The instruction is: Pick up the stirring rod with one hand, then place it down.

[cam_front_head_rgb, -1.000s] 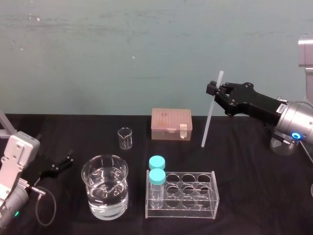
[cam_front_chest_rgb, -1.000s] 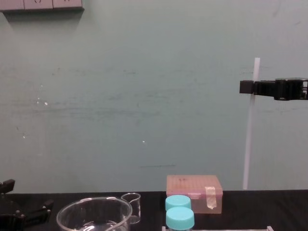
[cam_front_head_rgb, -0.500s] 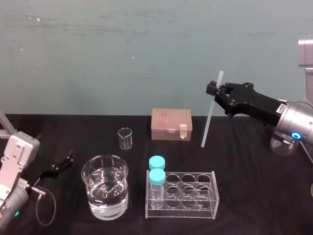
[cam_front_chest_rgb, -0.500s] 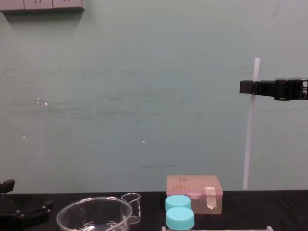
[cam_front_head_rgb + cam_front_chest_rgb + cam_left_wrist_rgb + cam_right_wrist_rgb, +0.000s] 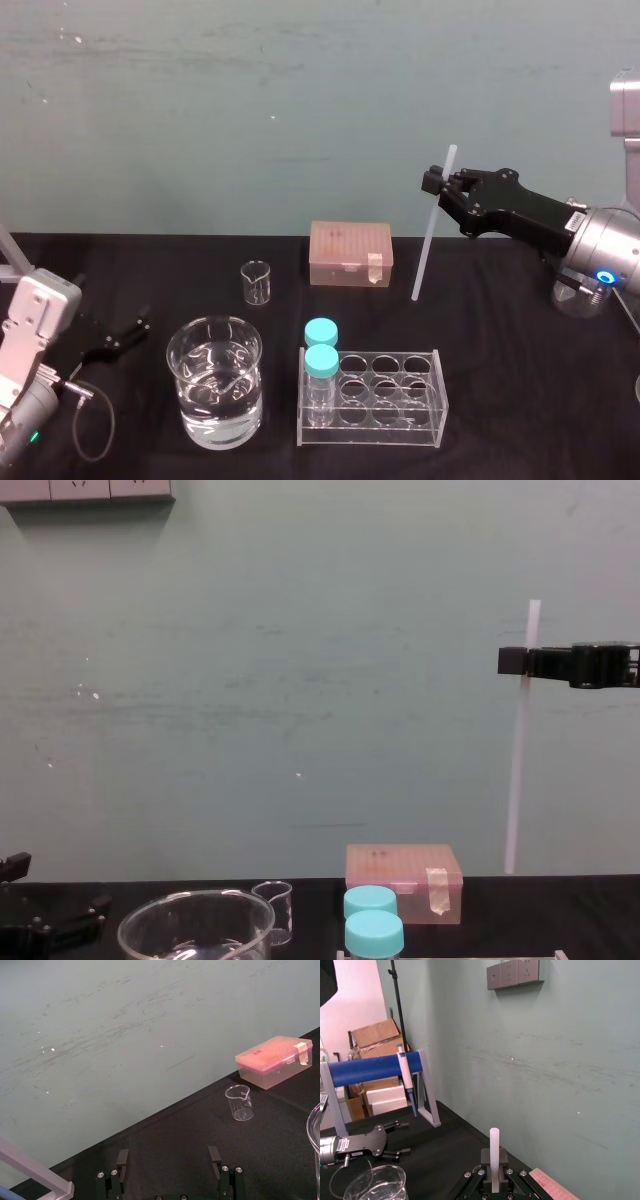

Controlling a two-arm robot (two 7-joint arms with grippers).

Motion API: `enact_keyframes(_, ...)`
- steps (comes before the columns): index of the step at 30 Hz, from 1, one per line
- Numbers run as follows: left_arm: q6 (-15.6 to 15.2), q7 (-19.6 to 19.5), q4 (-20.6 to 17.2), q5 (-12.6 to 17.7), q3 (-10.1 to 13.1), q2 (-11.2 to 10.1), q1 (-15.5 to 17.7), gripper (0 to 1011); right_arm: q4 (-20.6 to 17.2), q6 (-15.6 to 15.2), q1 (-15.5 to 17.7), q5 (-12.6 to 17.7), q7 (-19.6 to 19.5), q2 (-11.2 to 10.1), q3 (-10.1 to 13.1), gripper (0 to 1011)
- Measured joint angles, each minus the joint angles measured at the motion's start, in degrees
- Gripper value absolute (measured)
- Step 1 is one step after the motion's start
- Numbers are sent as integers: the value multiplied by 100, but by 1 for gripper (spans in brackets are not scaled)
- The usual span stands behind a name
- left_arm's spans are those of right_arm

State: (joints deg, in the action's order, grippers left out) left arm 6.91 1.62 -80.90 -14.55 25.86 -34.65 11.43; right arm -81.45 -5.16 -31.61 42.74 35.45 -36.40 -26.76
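- Right wrist view: the right gripper (image 5: 494, 1159) is clamped on the upright stirring rod (image 5: 494, 1140) near its top.
- Left wrist view: the parked left gripper (image 5: 168, 1152) is spread wide.
- Nothing has shifted since the earlier frames.

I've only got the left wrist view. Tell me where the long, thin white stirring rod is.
Observer: The right hand holds the long, thin white stirring rod near its top, right of the pink lidded plastic box.
Operator: My left hand is idle and open. Report whether the rod rests on the black table.
Observer: No; in the chest view its lower end hangs above it.
Operator: Name what's in front of it.
Observer: A clear plastic tube rack with two blue-capped bottles stands nearer the robot.
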Motion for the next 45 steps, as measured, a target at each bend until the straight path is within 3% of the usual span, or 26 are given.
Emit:
enact_keyframes(23,0,0,0,0,0,0,0,1005,-76,33,22,-11,7,-31,79,73)
enact_keyframes(28,0,0,0,0,0,0,0,1005,-395,-4,141,126,109,-226,274,73)
enact_keyframes(35,0,0,0,0,0,0,0,1005,-1047,-238,467,541,448,-789,515,73)
enact_keyframes(40,0,0,0,0,0,0,0,1005,-1245,-262,666,725,717,-1093,530,73)
enact_keyframes(45,0,0,0,0,0,0,0,1005,-1225,4,785,657,1003,-1263,416,72)
